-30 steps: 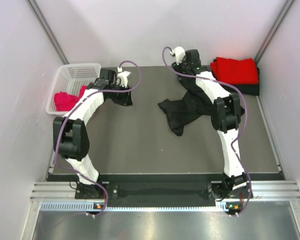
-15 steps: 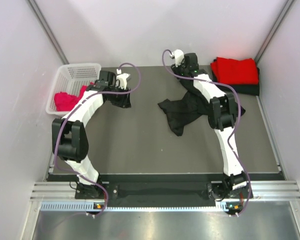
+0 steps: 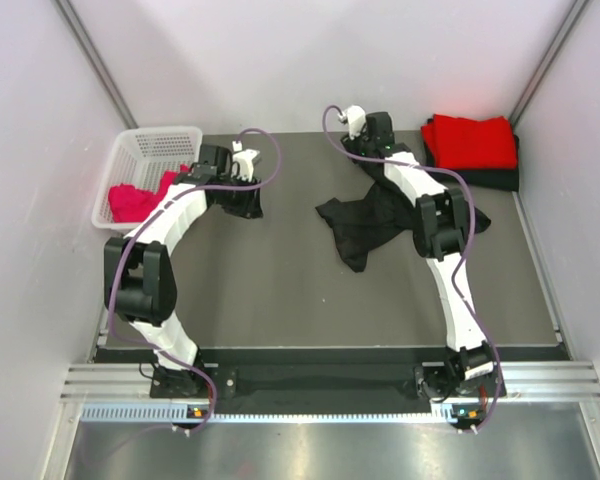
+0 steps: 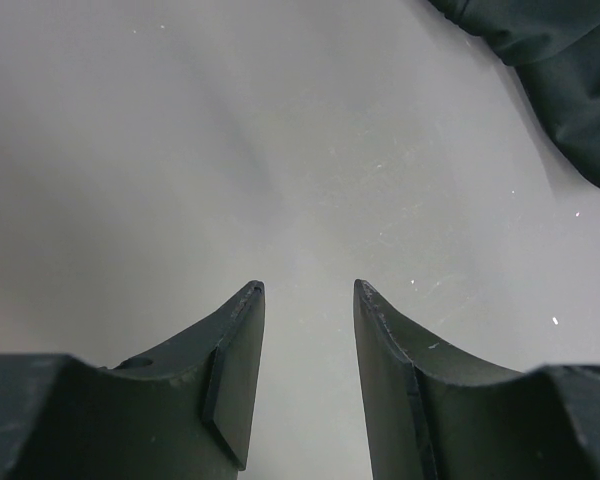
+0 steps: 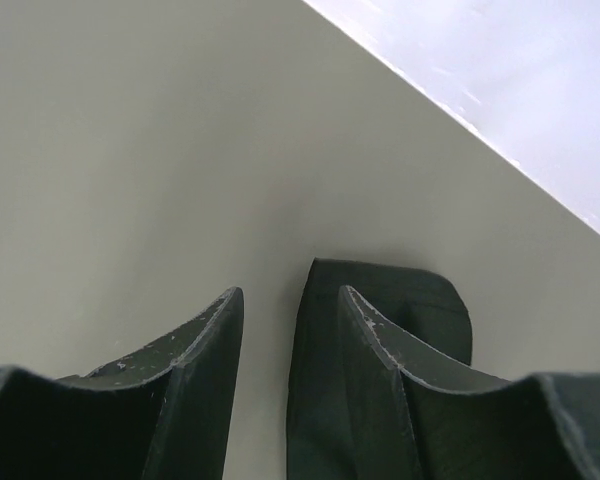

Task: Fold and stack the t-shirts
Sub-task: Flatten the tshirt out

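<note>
Right arm elbow shifted left | right gripper apart over black t-shirt, 12 o'clock | left gripper apart, empty

Two robot arms, the left arm and the right arm, work beside one white basket. Four t-shirts are visible: crumpled black t-shirt, folded black t-shirt, red t-shirt and pink-red t-shirt.

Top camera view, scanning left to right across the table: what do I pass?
White basket holding a pink-red t-shirt → left gripper → crumpled black t-shirt → folded red t-shirt.
</note>
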{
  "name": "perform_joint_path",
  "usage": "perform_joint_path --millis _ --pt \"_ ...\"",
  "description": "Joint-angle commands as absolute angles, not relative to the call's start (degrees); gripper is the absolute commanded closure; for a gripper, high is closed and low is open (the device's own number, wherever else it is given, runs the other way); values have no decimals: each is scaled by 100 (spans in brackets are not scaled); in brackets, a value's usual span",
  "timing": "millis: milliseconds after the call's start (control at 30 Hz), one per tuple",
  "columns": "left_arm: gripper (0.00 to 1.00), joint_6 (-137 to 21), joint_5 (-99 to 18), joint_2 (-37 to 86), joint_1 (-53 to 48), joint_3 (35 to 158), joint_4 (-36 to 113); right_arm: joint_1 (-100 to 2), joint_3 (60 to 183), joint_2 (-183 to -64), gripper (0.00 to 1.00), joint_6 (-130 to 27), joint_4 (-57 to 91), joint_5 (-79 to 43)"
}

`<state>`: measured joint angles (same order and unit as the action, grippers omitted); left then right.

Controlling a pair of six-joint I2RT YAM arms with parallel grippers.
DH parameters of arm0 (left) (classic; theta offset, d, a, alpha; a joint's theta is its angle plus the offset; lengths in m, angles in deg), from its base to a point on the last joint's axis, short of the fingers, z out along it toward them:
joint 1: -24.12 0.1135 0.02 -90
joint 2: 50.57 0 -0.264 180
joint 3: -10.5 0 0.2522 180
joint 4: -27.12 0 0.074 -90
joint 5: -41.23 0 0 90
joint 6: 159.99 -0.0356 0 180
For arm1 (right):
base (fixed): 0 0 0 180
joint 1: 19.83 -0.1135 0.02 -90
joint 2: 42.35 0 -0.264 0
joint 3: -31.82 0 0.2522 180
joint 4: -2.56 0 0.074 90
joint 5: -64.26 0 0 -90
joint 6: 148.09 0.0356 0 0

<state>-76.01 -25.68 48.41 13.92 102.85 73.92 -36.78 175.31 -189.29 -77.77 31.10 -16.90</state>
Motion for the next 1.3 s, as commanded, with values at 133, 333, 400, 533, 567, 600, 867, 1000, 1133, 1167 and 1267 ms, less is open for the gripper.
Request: perform_joint_path --millis 133,333,400,533,567,600,867,1000,1133,1167,1267 --pt "54 -7501 -2478 4426 1401 10161 7085 -3741 18374 -19309 62 -7777 3020 -1836" --pt "54 -7465 -2478 4364 1401 10134 6997 -3758 18700 -19502 60 -8102 3362 -2029" --pt "54 -7456 -2478 4347 1401 10143 6971 -3758 18700 -19502 61 -8225 3442 -2029" --pt "54 -7421 -2417 4338 1401 10178 6962 -3758 18647 -19493 62 -8375 3565 -2073" --pt "54 -7421 -2408 4321 1401 10187 6953 -3767 18621 -19467 62 -8445 3591 -2091" --pt "54 -7421 -2399 4321 1410 10204 6962 -3758 18542 -19441 62 -8463 3644 -2100" --pt "54 -7448 -2434 4285 1401 10169 6944 -3820 18409 -19388 64 -8691 3741 -2056" --pt "54 -7421 -2390 4277 1401 10248 6971 -3872 18445 -19423 66 -8841 3837 -2030" --pt "54 -7377 -2381 4259 1401 10284 6988 -3908 18489 -19458 67 -8946 3899 -2099" --pt "54 -7369 -2355 4233 1401 10310 6997 -3916 18541 -19510 67 -8981 3925 -2169" --pt "54 -7298 -2320 4154 1401 10310 6997 -3916 18577 -19529 67 -9008 3978 -2205"
